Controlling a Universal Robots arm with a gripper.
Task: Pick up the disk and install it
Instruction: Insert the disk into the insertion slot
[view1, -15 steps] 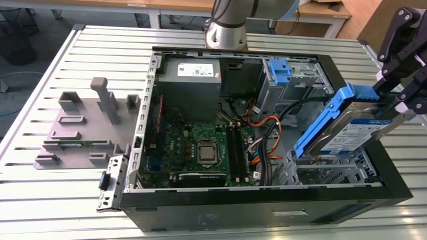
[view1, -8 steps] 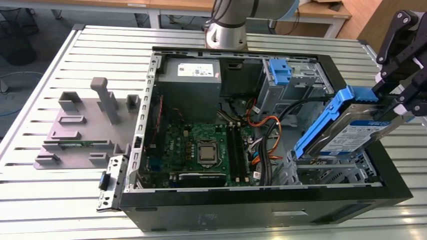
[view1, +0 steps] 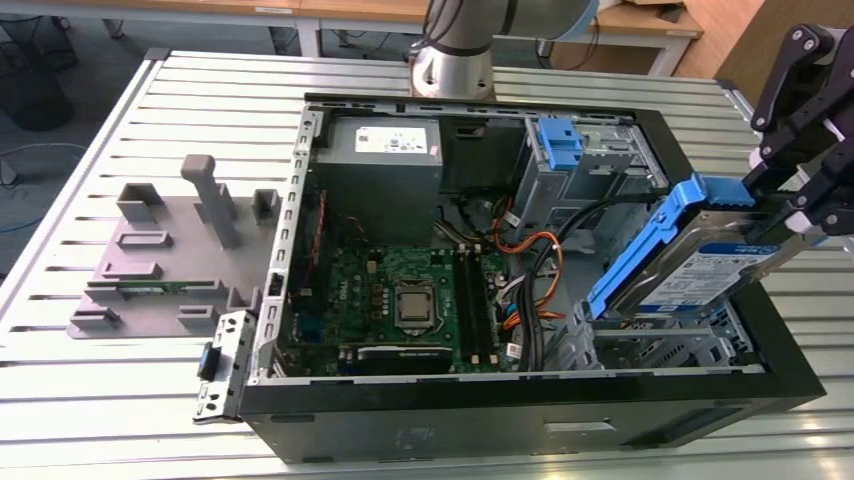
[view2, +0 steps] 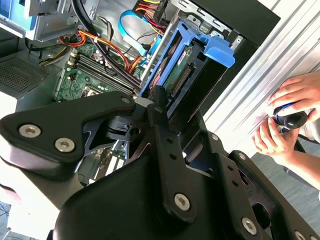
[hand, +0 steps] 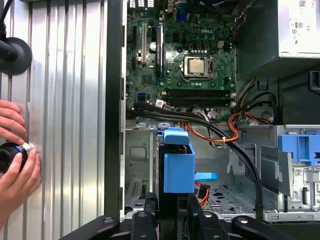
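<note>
— Disk (view1: 721, 275) in its blue frame rides tilted at 3 o'clock of the open computer case (view1: 534, 420) in the exterior view, its lower end dipping into the metal bay (view1: 641, 345). Is it gripped?
— Yes. The gripper (view1: 790, 215) is clenched on the disk's upper end, and both wrist views show the same hold.
— What makes this seating go well?
— By the look of it, the frame should be squared to the bay's rails before any push. It should also stay off the cables (view1: 541, 265), black and orange, just beside the bay at its 9 o'clock.
— And the count?
— One disk, one gripper, one case. A spare blue frame (view1: 561, 140) sits in the cage at 12 o'clock, making two frames. One power box (view1: 380, 150), one grey stand (view1: 160, 250) on the table (view1: 200, 90) at 9 o'clock, and a person's two hands (hand: 17, 170) around a dark knob (hand: 10, 155)
</note>
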